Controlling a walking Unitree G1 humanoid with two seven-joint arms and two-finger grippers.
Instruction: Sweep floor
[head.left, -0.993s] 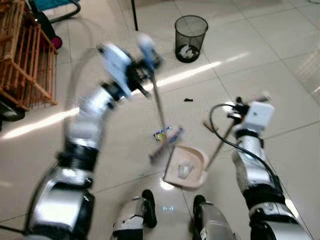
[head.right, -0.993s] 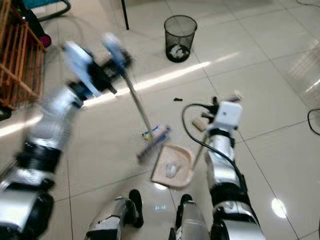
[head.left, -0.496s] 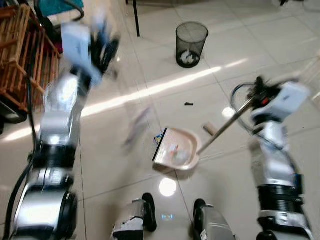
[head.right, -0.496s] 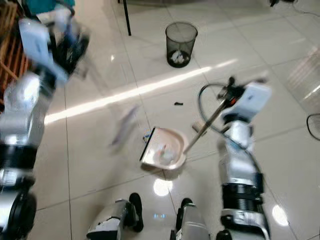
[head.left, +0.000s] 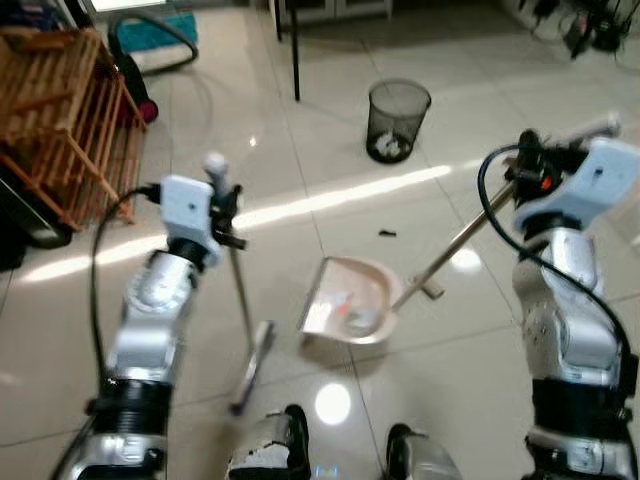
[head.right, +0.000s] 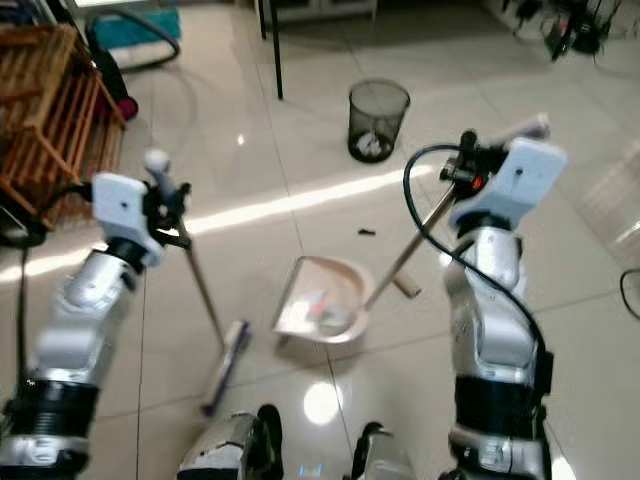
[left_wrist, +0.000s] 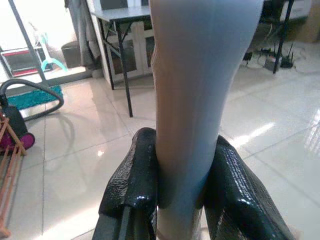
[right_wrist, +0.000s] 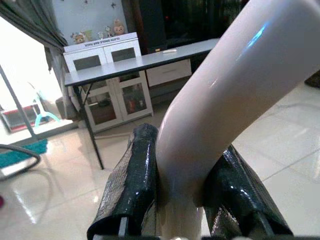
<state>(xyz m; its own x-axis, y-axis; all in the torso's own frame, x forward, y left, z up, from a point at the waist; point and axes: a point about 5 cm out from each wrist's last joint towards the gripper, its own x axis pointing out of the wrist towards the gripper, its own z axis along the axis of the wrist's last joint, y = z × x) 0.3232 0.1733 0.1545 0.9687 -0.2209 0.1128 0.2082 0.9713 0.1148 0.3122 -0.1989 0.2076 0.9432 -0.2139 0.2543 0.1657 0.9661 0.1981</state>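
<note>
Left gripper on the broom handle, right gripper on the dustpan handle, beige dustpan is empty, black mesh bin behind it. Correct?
Not quite: the beige plastic dustpan is not empty; the left eye view shows small bits of litter lying in it. The rest holds: left gripper clamps the pale broom handle, right gripper the dustpan handle, black mesh wastebasket behind.

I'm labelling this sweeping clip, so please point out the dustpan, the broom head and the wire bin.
dustpan (head.left: 349, 300), left eye view, on its beige tray.
broom head (head.right: 225, 366), right eye view, on the brush strip at the floor.
wire bin (head.left: 397, 120), left eye view, on its black mesh wall.
</note>
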